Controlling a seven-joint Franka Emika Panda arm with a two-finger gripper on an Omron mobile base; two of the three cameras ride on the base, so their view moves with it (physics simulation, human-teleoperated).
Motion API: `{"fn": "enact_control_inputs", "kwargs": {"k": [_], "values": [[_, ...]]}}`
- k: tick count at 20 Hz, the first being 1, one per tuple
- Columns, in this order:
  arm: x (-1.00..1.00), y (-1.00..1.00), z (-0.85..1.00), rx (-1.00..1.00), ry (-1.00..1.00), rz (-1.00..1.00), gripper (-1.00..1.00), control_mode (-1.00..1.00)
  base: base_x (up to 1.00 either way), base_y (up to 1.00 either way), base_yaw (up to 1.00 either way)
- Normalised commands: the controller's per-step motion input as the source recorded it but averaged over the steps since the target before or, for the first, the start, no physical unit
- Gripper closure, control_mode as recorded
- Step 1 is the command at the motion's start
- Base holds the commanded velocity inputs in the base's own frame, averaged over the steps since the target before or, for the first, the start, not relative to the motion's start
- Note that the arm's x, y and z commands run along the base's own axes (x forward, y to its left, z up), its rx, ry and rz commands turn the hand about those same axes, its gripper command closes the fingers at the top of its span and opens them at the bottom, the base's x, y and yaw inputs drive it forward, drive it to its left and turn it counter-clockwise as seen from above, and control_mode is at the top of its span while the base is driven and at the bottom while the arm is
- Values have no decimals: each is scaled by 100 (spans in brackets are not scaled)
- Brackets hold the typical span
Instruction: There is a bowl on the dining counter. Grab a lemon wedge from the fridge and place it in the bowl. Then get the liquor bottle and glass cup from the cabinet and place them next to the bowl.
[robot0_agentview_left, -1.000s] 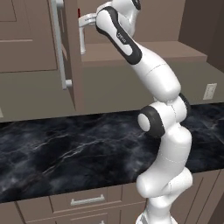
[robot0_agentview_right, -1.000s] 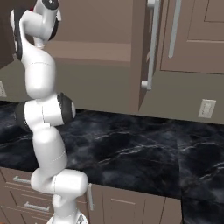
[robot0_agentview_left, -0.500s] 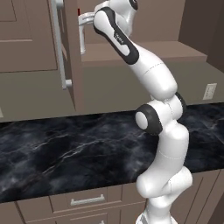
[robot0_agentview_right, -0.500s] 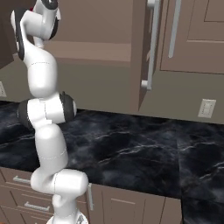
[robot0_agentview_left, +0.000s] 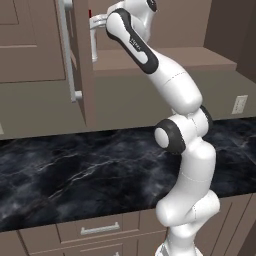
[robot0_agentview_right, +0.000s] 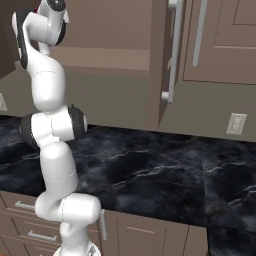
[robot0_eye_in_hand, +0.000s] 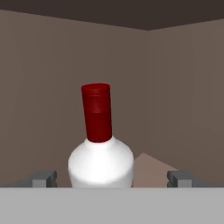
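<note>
Fingertips (robot0_eye_in_hand: 43, 179) of the two-finger gripper (robot0_eye_in_hand: 112, 179) stand wide apart, one at each side of the small white liquor bottle (robot0_eye_in_hand: 101, 165) with its narrow neck and red cap — open, gripping nothing. From the hand camera the bottle stands upright between them, on the brown shelf inside the brown wooden wall cabinet (robot0_eye_in_hand: 183, 92), near its back corner; whether the tips touch it I cannot tell. In the left base camera the white arm reaches up into the cabinet (robot0_agentview_left: 45, 45), the gripper (robot0_agentview_left: 93, 22) beside the open panelled door with its long silver bar handle (robot0_agentview_left: 68, 50), a spot of red cap showing by the door edge. Below lies the black marble counter (robot0_agentview_left: 75, 175) with white veins — brown drawer units (robot0_agentview_left: 100, 229) under it.
</note>
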Motion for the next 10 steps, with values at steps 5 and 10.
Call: {"fn": "enact_control_inputs", "kwargs": {"k": [5,10], "values": [[0,1,0,0,0,0,-100,-100,0,0,0],[0,0,-14,0,-1,0,-100,-100,0,0,0]]}}
